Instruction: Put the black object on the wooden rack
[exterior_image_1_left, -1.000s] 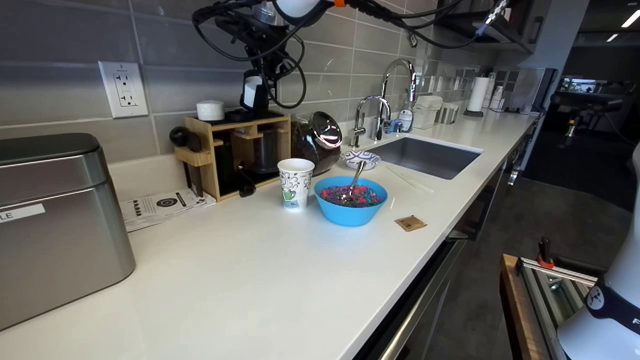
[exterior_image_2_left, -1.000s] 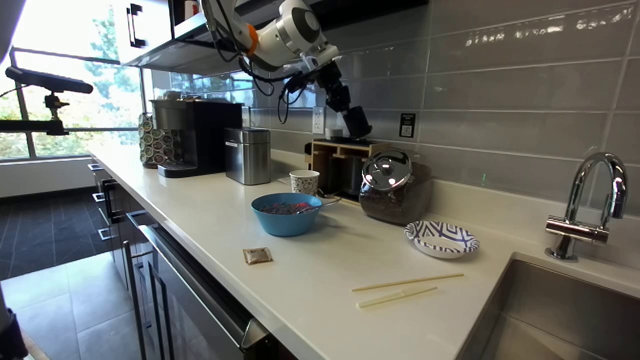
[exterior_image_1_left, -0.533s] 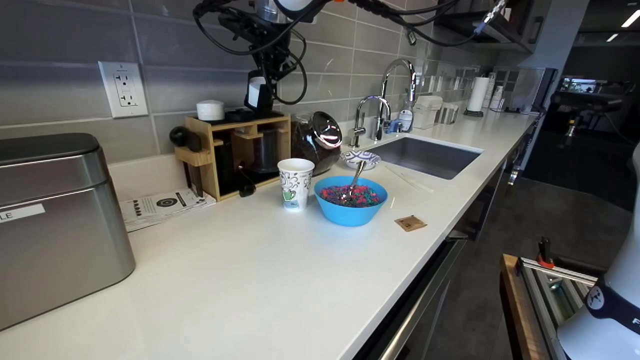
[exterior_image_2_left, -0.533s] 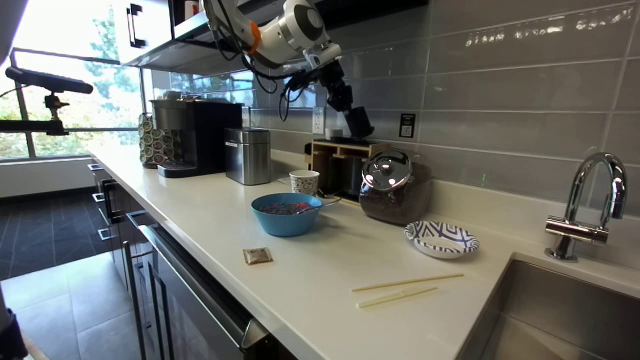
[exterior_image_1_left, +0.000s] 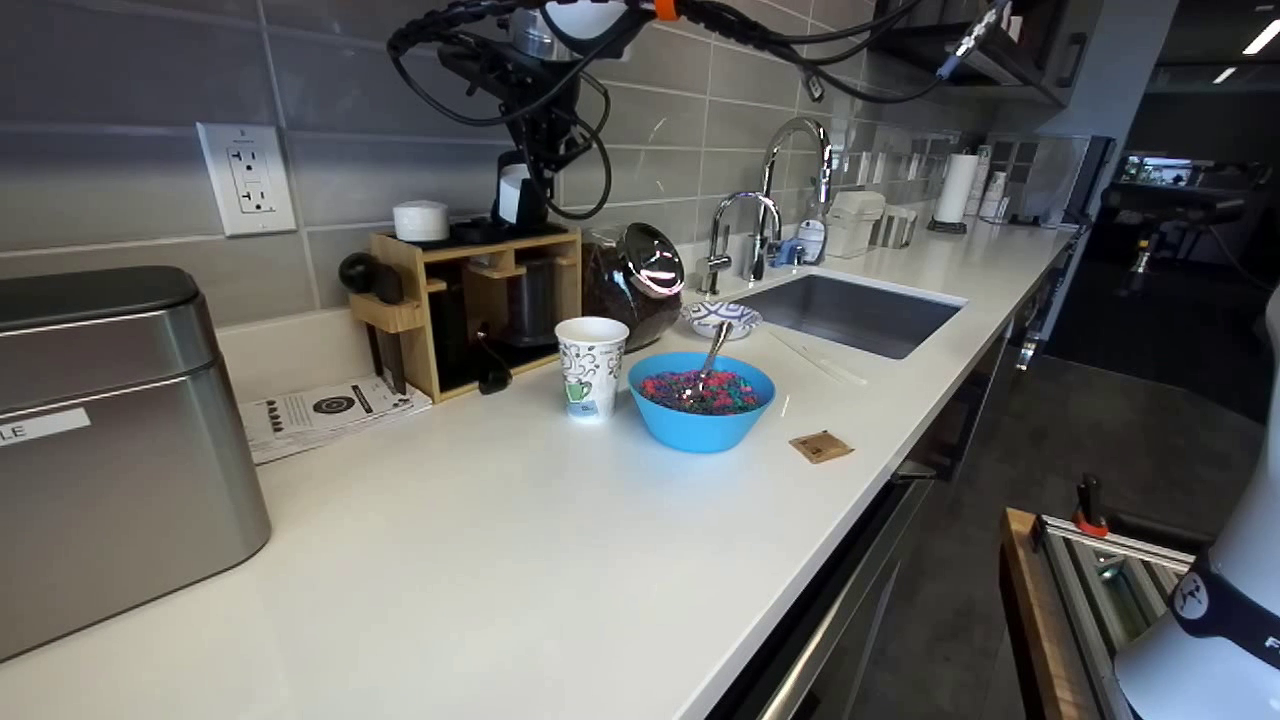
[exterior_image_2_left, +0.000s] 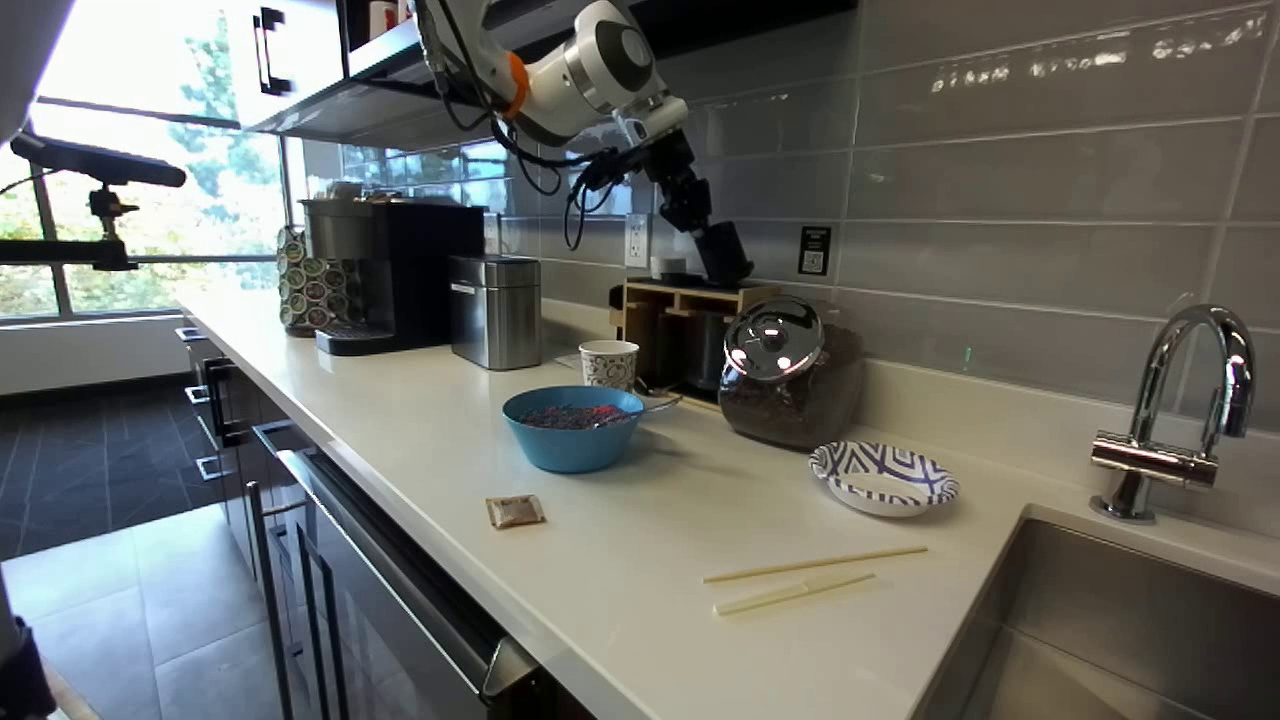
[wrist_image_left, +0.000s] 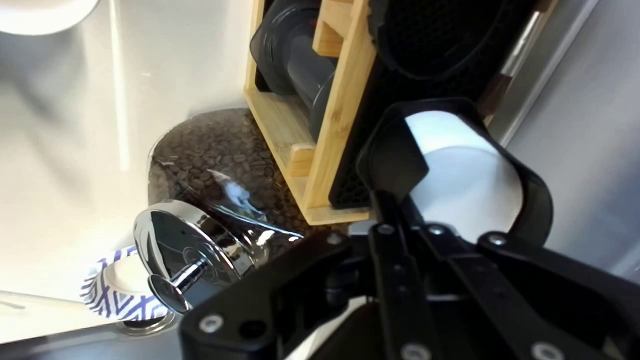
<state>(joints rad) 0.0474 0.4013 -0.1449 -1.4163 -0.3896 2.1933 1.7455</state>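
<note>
The black object (exterior_image_1_left: 520, 195) is a small black cup with a white patch; it also shows in an exterior view (exterior_image_2_left: 723, 253), tilted. In the wrist view its black wall (wrist_image_left: 539, 205) surrounds a white inside. My gripper (wrist_image_left: 397, 200) is shut on its wall; the gripper also shows in both exterior views (exterior_image_1_left: 545, 140) (exterior_image_2_left: 690, 205). The wooden rack (exterior_image_1_left: 402, 262) stands against the tiled wall, also seen in an exterior view (exterior_image_2_left: 752, 295) and the wrist view (wrist_image_left: 345, 100). The cup is over the rack's top, at the jar end. I cannot tell if it touches.
A white cup (exterior_image_1_left: 420, 220) and a dark round piece (exterior_image_1_left: 480, 231) sit on the rack's top. A glass jar of coffee beans (exterior_image_2_left: 790, 390) stands beside the rack. A paper cup (exterior_image_1_left: 590, 370) and blue bowl (exterior_image_1_left: 700, 430) stand in front. The tiled wall is close behind.
The gripper and the black object have moved slightly right and down toward the rack's top in both exterior views. The other things have not moved.
</note>
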